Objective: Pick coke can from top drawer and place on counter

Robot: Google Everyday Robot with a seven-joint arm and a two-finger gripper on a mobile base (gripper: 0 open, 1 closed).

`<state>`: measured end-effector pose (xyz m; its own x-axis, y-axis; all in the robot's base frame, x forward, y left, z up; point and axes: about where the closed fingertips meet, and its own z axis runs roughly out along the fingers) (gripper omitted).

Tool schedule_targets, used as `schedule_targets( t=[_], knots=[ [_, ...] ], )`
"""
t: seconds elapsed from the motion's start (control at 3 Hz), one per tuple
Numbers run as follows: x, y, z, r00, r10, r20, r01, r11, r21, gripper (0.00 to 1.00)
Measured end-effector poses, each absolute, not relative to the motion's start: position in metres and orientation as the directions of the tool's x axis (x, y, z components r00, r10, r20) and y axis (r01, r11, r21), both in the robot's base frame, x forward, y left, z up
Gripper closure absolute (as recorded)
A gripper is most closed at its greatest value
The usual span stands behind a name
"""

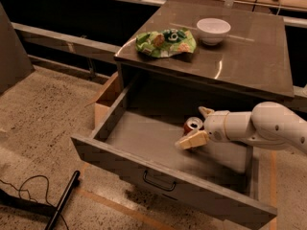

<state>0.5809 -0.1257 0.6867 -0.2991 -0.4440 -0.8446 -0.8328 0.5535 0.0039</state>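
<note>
Pincer point(191, 128) sits at silver-topped red coke can point(194, 124) in top drawer point(144, 164).

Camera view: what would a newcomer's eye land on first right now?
The white arm's hand is inside the open top drawer, right at the red coke can, which stands right of the drawer's middle. Next come the crumpled green bag and the white bowl on the counter above.
</note>
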Motion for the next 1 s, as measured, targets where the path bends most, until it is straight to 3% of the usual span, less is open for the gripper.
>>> schedule_targets(
  t=[0.33, 1.0],
  knots=[
    [0.581, -0.136, 0.674, -0.325, -0.449, -0.832, -0.822, 0.569, 0.015, 0.16],
    [0.573, -0.147, 0.659, -0.349, -0.454, -0.82, -0.821, 0.57, 0.034, 0.62]
  ],
)
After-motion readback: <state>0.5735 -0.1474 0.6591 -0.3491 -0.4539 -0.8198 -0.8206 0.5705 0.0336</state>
